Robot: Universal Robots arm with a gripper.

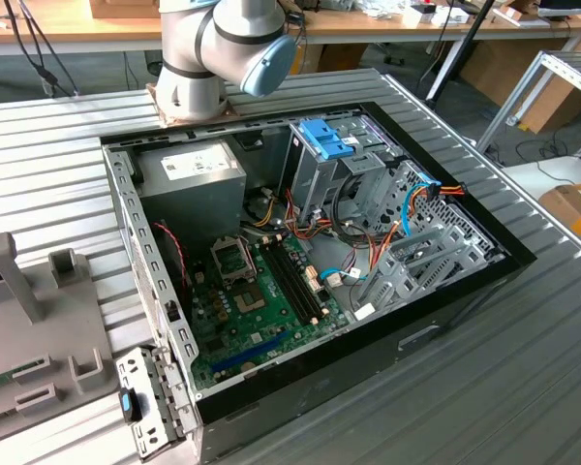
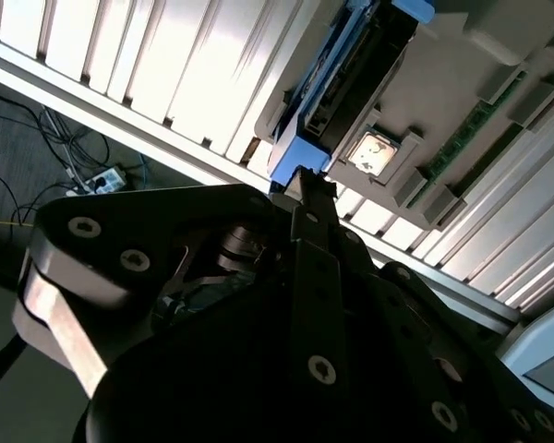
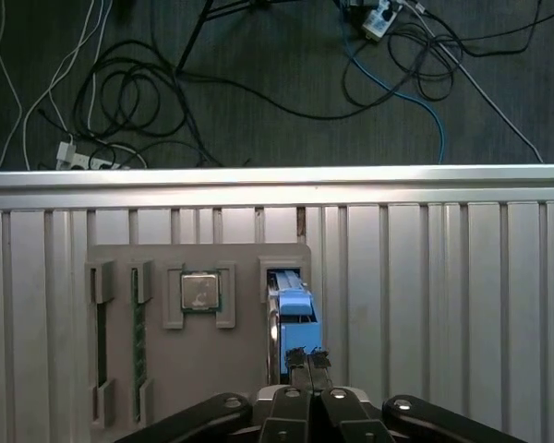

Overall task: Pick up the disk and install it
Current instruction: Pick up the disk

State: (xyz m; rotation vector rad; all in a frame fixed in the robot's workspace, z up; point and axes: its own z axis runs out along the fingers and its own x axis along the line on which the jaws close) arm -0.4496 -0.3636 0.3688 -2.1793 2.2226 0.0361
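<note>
While the pincer [image 3: 305, 356] hangs overhead, the disk [image 3: 294, 309] stands just beneath.

I'm standing by a long work table [image 1: 484, 387] topped with pale ribbed metal slats, brightly and evenly lit. Past its edge the floor [image 3: 258, 92] is dark grey carpet, strewn with loops of black, white and blue cables [image 3: 129, 88] and a white power strip [image 3: 72, 152]. A wooden desk [image 1: 77, 29] runs along the back. At the exterior view's right stand a metal frame [image 1: 571, 73] and a cardboard box [image 1: 576, 208].
</note>
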